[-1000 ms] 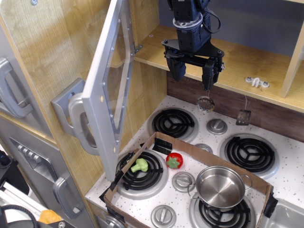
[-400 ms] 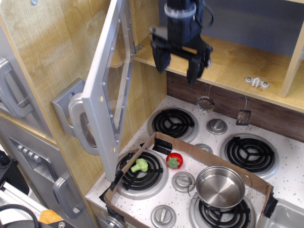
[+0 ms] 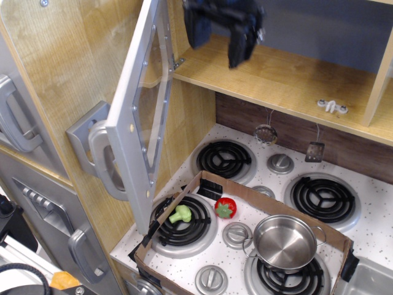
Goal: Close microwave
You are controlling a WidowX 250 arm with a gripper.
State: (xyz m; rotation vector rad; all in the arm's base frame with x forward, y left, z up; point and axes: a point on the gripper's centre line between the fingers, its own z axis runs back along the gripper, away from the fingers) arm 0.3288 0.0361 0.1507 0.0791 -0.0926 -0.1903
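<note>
— Where is the pincer [image 3: 218, 38] sitting right now?

— It is hanging at the top of the view, over the light wood shelf [image 3: 295, 83]. It is blurred, but its two dark fingers [image 3: 238, 48] are pointing down with a clear gap between them, so it is standing open and gripping nothing.

— And the microwave [image 3: 142, 117]?

— Its silver-grey door is standing swung out, just to the left of the pincer and reaching far below it. The hinge edge is lying close beside the left finger; I cannot tell whether they are touching. The clear window is facing the pincer side, and the silver handle [image 3: 101, 157] is sticking out on the far face, lower left of the pincer.

— What is lying under the pincer?

— Well below it, the speckled stovetop [image 3: 374, 215] is showing its black coil burners. A cardboard tray [image 3: 245, 193] is resting there, holding a green toy broccoli [image 3: 180, 214], a red toy strawberry [image 3: 225, 208] and a steel pot [image 3: 284, 241]. A small strainer [image 3: 266, 133] and a spatula [image 3: 314, 150] are hanging on the brown back wall, below and right of the pincer.
</note>
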